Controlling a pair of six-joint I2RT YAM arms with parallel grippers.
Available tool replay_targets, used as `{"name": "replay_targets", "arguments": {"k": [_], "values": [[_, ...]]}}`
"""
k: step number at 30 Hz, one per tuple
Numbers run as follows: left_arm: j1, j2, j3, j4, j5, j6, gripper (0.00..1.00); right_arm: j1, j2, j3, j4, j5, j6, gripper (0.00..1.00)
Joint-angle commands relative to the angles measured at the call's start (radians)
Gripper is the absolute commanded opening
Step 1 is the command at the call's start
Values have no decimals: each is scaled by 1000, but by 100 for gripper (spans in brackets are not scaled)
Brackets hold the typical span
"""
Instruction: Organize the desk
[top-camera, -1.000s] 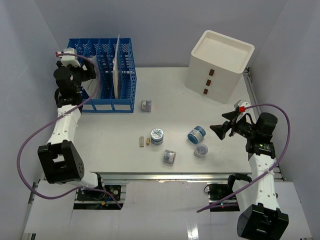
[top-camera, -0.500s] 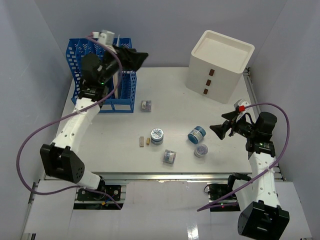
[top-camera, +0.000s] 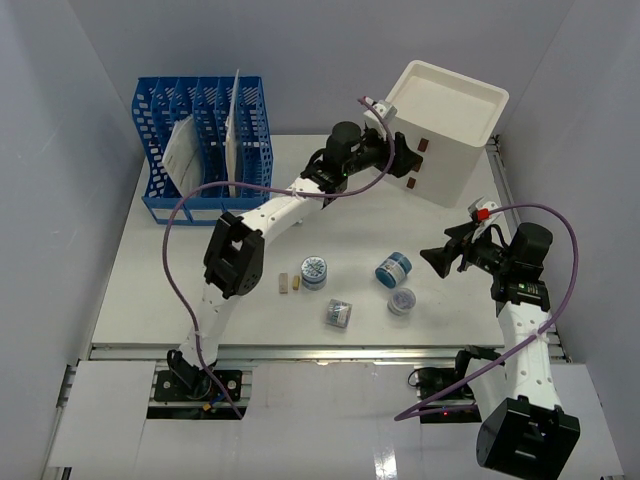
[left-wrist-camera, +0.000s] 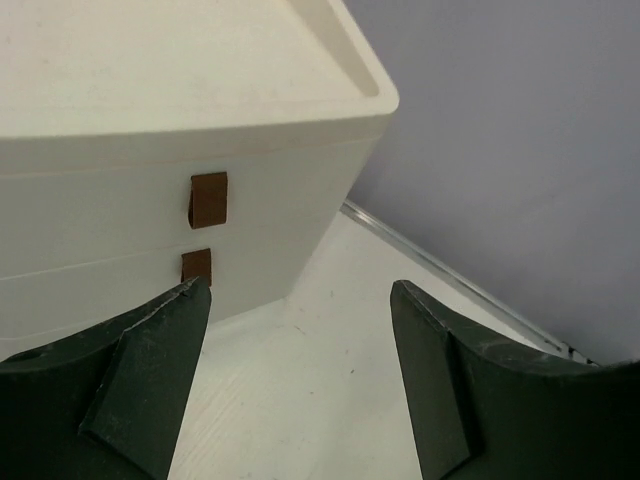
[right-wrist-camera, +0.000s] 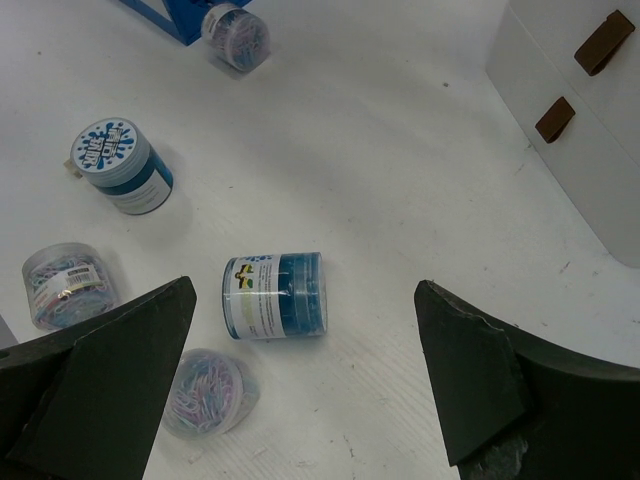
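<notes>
- The left fingers (top-camera: 403, 158) stand wide with nothing between them. They hang just before the front of the white drawer box (left-wrist-camera: 150, 90), facing its brown pulls (left-wrist-camera: 209, 198).
- The right fingers (top-camera: 440, 250) are also spread wide and empty, above a blue tub (right-wrist-camera: 276, 294) that lies on its side.
- The counter (left-wrist-camera: 310, 400) lies under both arms. It runs from the blue rack (top-camera: 200, 150) at the far left to the box at the far right, with a metal rail (top-camera: 320, 352) along its near edge.
- Handling, as I judge it:
  - The counter is stiff, heavy and fixed, so it is not a thing to lift and offers no useful hold.
  - Its matte white top looks smooth, so round things will likely roll or slide when nudged.
  - The holds are on what it carries. Take the lying tub across its round sides, and the upright tub (right-wrist-camera: 122, 165) the same way.
  - Take the clear clip jars (right-wrist-camera: 68, 284) gently, since the plastic may be slick.
- Hidden or unclear:
  - The left arm covers part of the box front in the top view.
  - In the left wrist view a finger cuts off whatever lies below the second pull.
  - What the drawers hold cannot be seen.
  - The two small tan pieces (top-camera: 288, 284) are too small to name, and the tub labels cannot be read.
  - The right wrist view shows only a corner of the rack.
</notes>
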Motion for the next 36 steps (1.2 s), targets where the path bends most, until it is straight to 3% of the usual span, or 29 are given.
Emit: {"name": "replay_targets", "arguments": {"k": [1, 4, 8, 17, 24, 28, 33, 36], "values": [[-4, 142, 256, 15, -74, 78, 82, -4, -4, 5, 36, 29, 24, 97], [-20, 232, 333, 55, -116, 95, 80, -2, -6, 6, 41, 30, 36, 97], [-36, 276, 323, 135, -177, 135, 79, -2, -3, 4, 49, 28, 48, 97], [-58, 368, 382, 236, -196, 153, 74, 2, -7, -3, 73, 15, 77, 97], [-89, 437, 435, 294, -240, 193, 64, 5, -12, -3, 81, 9, 85, 97], [-94, 464, 454, 331, -275, 183, 43, 4, -20, -6, 88, 9, 91, 97], [-98, 475, 463, 333, -295, 176, 0, 4, -23, -11, 92, 3, 100, 97], [-100, 463, 450, 335, -295, 178, 0, 5, -24, -12, 91, 2, 101, 98]]}}
